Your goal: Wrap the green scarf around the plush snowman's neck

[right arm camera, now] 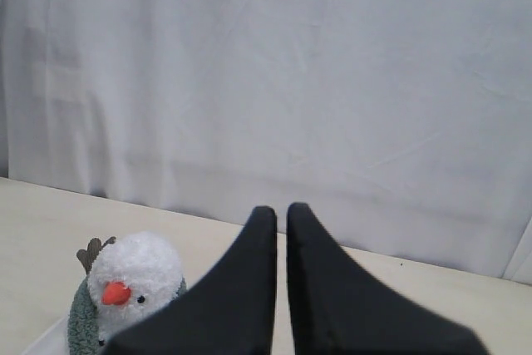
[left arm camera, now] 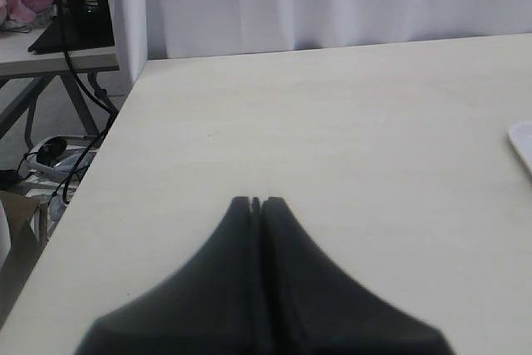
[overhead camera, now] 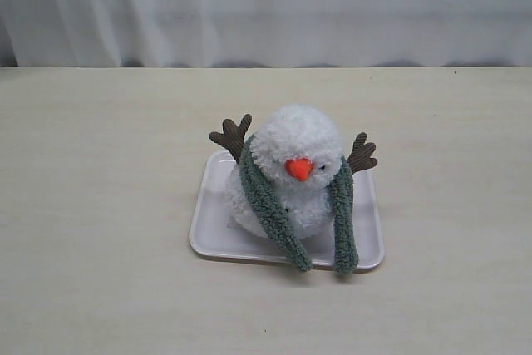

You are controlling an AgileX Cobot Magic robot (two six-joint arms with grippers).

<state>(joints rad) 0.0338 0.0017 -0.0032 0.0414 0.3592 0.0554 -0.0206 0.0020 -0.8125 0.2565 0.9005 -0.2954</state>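
Left hand (left arm camera: 256, 202): fingers pressed together, empty, above bare tabletop (left arm camera: 332, 122)
Plush snowman (overhead camera: 299, 135): upright on white tray (overhead camera: 208, 234), well apart from both hands
Green scarf (overhead camera: 268, 203): looped behind the head, ends hanging down front
Right hand (right arm camera: 281, 208): fingers almost together, empty, touching nothing

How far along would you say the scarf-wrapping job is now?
The fuzzy sage-green knit scarf already drapes behind the fluffy white plush snowman's neck, both ends hanging down in front onto the white tray. Nothing is in hand: left gripper and right gripper are shut, empty, clear of it. Crossing the ends may remain.
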